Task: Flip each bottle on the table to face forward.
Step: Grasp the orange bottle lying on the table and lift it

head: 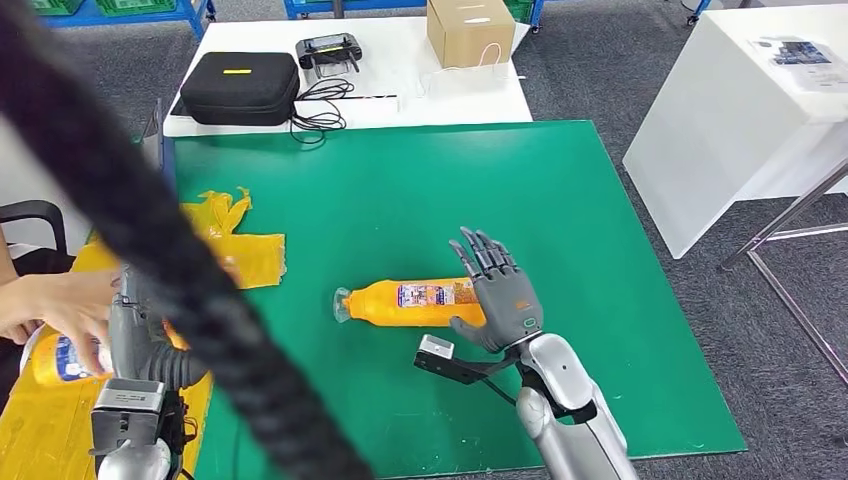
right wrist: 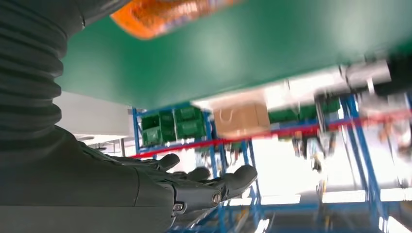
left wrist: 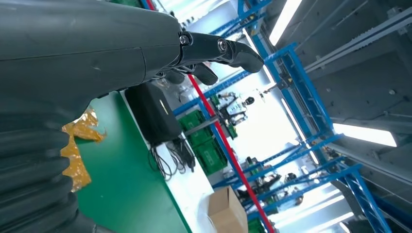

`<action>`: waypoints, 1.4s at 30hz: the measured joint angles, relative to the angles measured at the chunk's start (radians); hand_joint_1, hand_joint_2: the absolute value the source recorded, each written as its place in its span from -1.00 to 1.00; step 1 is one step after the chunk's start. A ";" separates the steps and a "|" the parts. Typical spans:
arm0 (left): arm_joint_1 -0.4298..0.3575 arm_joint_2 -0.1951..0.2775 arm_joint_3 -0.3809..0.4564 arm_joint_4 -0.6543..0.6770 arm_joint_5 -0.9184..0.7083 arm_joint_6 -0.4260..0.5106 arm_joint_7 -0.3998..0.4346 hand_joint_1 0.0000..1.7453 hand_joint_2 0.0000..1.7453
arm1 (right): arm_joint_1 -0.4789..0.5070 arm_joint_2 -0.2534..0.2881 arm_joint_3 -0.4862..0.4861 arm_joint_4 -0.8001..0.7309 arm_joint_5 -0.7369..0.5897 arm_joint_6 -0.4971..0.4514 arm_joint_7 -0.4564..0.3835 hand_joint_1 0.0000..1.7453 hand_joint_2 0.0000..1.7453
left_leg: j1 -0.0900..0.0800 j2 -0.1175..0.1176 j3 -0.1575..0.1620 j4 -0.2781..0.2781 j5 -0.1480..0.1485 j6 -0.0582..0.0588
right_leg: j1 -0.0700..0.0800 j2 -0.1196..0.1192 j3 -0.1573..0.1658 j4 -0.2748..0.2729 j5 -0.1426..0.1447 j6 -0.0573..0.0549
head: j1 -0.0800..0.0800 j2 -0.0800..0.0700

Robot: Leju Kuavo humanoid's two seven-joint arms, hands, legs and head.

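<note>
Readying my right hand (head: 503, 298) beside the orange bottle (head: 415, 303) for a flip.
Left of the bottle, a person's hand (head: 55, 305) holds another bottle (head: 62, 357); my left hand's (left wrist: 87, 53) fingers I cannot tell; bottle lies mid-tabletop (head: 560, 190), right fingers apart, above its base.

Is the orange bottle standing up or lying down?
Lying down. The orange bottle rests on its side on the green table, cap pointing left.

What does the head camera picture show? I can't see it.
An orange bottle lies on its side on a green mat, with the robot's open right hand above its base. At the left edge, a person's hand holds another bottle.
</note>
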 joint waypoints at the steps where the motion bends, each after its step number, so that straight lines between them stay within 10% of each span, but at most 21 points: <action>1: -0.001 -0.001 -0.002 -0.001 0.002 -0.005 0.000 -1.00 1.00 | -0.018 -0.006 0.011 0.029 0.008 0.014 0.010 -1.00 1.00 | 0.000 0.000 0.000 0.000 0.000 0.000 | 0.000 0.000 0.000 0.000 0.000 0.000 | 0.000 0.000; 32: -0.134 -0.014 -0.058 0.133 0.063 -0.032 -0.001 -1.00 1.00 | -0.464 0.015 0.186 0.861 0.042 0.095 0.116 -0.94 1.00 | 0.000 0.003 0.018 0.000 -0.002 -0.001 | 0.000 0.003 0.008 -0.001 0.000 -0.001 | 0.000 0.000; 34: -0.134 -0.014 -0.059 0.137 0.063 -0.032 -0.001 -1.00 1.00 | -0.469 0.017 0.186 0.870 0.042 0.095 0.116 -0.59 1.00 | 0.000 0.003 0.019 0.000 -0.002 0.000 | 0.000 0.003 0.010 -0.001 0.000 -0.001 | 0.000 0.000; 38: -0.135 -0.014 -0.060 0.142 0.064 -0.032 -0.001 -1.00 1.00 | -0.471 0.019 0.188 0.880 0.042 0.091 0.118 0.84 1.00 | 0.000 0.003 0.020 0.000 -0.001 0.000 | 0.000 0.003 0.015 -0.001 0.002 -0.002 | 0.000 0.000; 42: -0.134 -0.015 -0.060 0.142 0.065 -0.030 0.000 -1.00 1.00 | -0.456 0.023 0.188 0.878 0.014 0.022 0.119 1.00 1.00 | 0.000 0.003 0.019 0.000 0.000 0.000 | 0.000 0.002 0.015 -0.001 0.002 -0.003 | 0.000 0.000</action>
